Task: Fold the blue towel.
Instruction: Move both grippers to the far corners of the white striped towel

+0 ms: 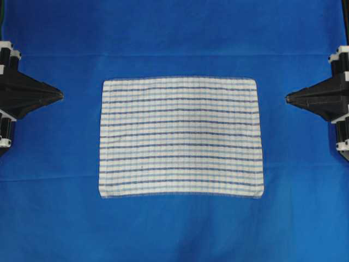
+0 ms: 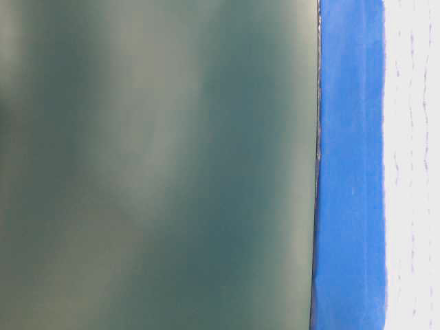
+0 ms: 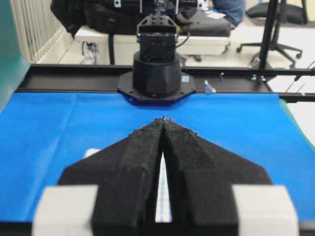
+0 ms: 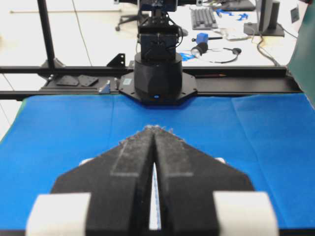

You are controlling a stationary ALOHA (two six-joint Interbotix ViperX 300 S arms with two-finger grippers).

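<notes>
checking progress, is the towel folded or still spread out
Spread flat: the towel shows one full striped rectangle, all four corners visible, no layers.

Blurred green panel blocks table-level view — towel cropped.

I can make out no readable text, label, brand, number or sign on anything in any of my four camera views.

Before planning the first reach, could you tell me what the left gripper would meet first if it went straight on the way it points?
Probably nothing low: the left gripper seems raised, passing over the blue towel toward the right gripper.
</notes>
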